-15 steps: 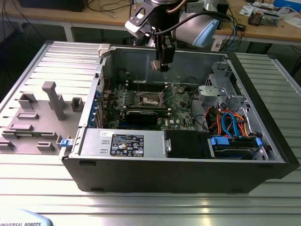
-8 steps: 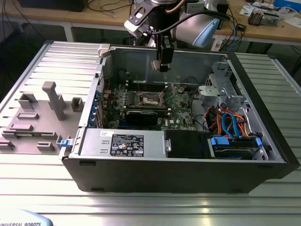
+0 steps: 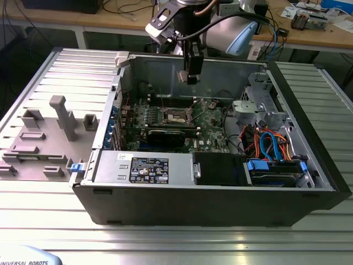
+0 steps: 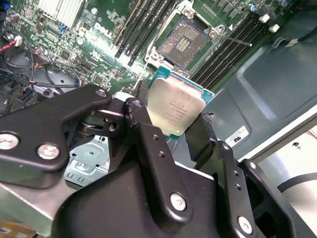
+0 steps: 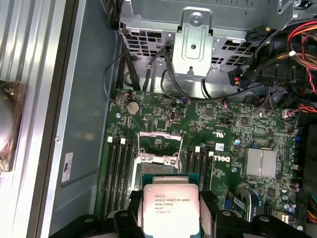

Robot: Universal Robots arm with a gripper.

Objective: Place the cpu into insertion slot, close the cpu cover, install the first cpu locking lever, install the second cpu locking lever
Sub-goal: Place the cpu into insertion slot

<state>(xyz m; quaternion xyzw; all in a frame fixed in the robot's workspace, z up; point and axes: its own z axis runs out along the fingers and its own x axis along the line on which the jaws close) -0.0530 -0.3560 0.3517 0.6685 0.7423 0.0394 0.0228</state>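
**A:** Where is the cpu [image 4: 176, 106]?

**B:** Clamped by two opposite edges in my gripper [image 4: 173, 121], hanging above the open insertion slot [image 4: 184, 44], apart from it.

**A:** How does it handle?

**B:** Light, stiff, slick on top, and I'd guess fragile underneath. The edges are the place to hold it.

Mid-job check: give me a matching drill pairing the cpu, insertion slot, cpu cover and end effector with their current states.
Things:
1 cpu
2 insertion slot
3 cpu cover
4 end effector

States:
A empty, contacts bare
B part open, hanging above the board
C swung up, open
D clamped by its edges, silvery top showing

Pairs: 1-D, 2-A, 3-C, 4-B
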